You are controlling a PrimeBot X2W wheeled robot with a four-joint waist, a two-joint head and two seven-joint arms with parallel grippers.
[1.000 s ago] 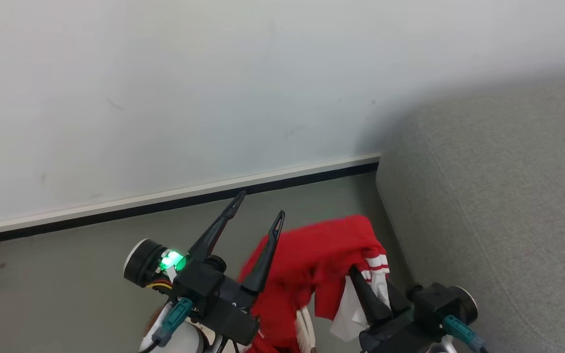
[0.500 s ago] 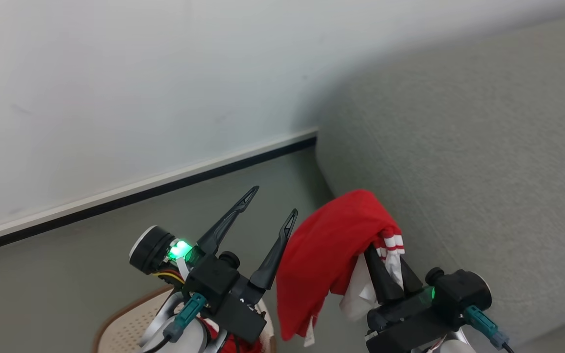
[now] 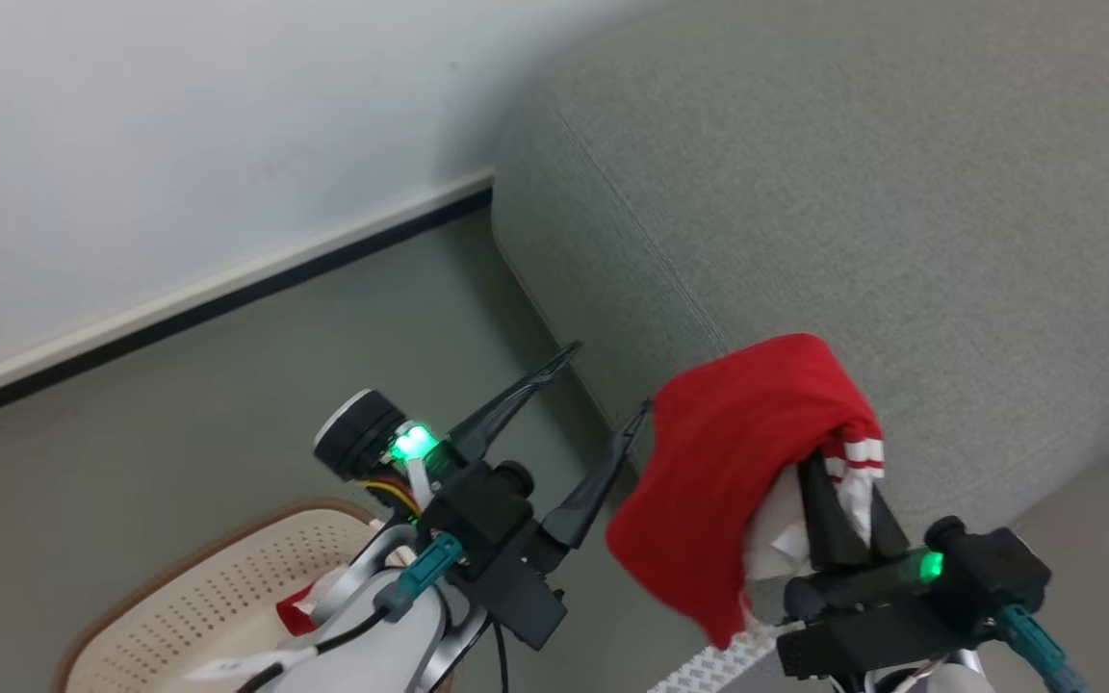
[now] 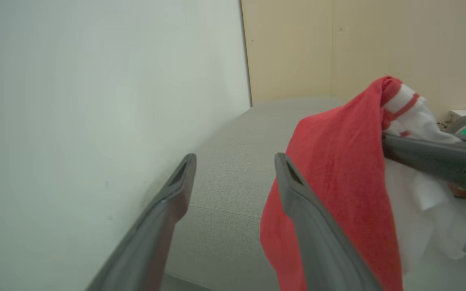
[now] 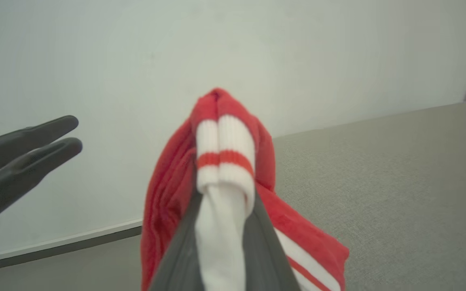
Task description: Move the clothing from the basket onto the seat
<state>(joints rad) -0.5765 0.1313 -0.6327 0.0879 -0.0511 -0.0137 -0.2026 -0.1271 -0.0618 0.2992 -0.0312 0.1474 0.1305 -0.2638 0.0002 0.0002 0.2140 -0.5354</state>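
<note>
Pale wall [image 3: 131,144] with dark skirting [image 3: 227,303] above a grey-green floor [image 3: 179,404]. Against it, the big grey seat [image 3: 901,192], close by for the drop. Lower left, on the floor, the basket [image 3: 227,587], a scrap of red [image 3: 296,611] lying inside, so likely more trips to come. Raised in front of the seat's near edge, the clothing [image 3: 737,462]: red garment with striped cuff and white cloth, draped to hang clear. Right hand [image 3: 838,500] clamped on the bunched cuff; left hand [image 3: 609,377] spread wide and empty just beside the red fabric, perhaps ready to help.
</note>
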